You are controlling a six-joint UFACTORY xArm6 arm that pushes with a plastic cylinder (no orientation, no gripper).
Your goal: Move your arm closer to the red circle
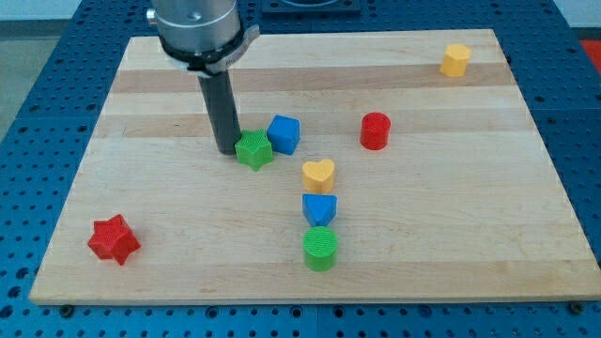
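The red circle is a short red cylinder standing right of the board's middle. My tip rests on the board at the left side of a green star, touching or nearly touching it. The red circle lies well to the view's right of my tip, with the green star and a blue cube between them.
A yellow heart, a blue block and a green circle form a column below the middle. A red star sits at bottom left. A yellow block sits at top right. The wooden board lies on a blue table.
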